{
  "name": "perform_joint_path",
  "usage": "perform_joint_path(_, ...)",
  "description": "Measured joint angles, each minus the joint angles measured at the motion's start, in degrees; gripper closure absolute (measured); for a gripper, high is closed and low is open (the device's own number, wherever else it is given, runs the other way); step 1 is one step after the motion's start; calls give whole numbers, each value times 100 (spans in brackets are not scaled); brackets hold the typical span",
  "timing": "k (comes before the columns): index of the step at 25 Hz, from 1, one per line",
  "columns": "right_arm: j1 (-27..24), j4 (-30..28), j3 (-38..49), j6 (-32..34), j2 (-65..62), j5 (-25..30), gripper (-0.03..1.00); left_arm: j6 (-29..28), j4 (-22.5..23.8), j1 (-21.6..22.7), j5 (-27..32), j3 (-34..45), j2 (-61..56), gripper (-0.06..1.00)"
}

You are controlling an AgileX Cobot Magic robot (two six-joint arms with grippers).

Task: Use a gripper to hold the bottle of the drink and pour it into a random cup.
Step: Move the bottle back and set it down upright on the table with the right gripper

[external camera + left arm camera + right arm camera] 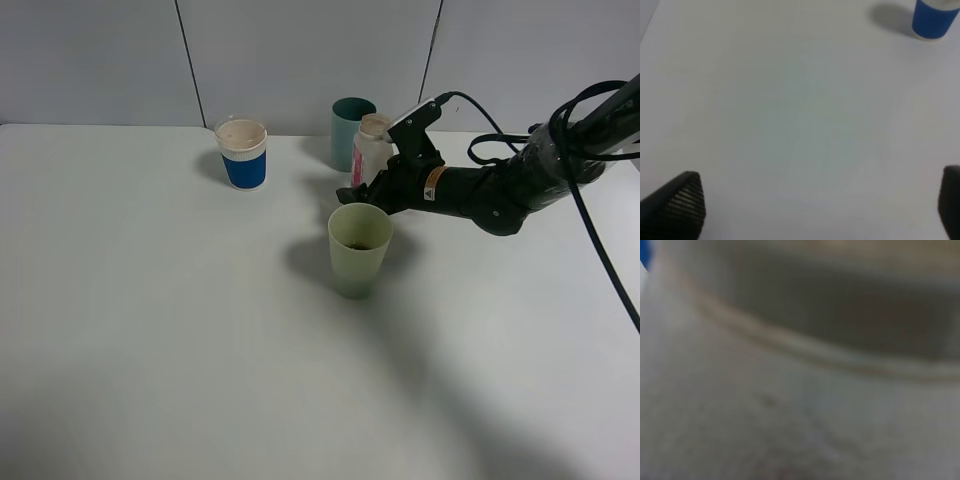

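The bottle of the drink (372,148) stands roughly upright at the back of the table, with its pink-red label on the left side and looking nearly empty. My right gripper (378,190) is shut around its lower body. The right wrist view is filled by the blurred bottle (800,365) at very close range. The pale yellowish-green cup (359,255) stands just in front of the bottle, with a little dark liquid at its bottom. My left gripper (815,210) is open and empty over bare table. It does not show in the exterior high view.
A teal tumbler (350,125) stands right behind the bottle. A shorter blue cup with a white rim (242,155) stands at the back left and also shows in the left wrist view (935,17). The white table (150,330) ends at a grey wall.
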Motion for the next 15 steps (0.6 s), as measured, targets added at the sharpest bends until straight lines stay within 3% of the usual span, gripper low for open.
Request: perform_joint_path(15,38,0,0,17,0,6,21,0,0,0,0,0,0,2)
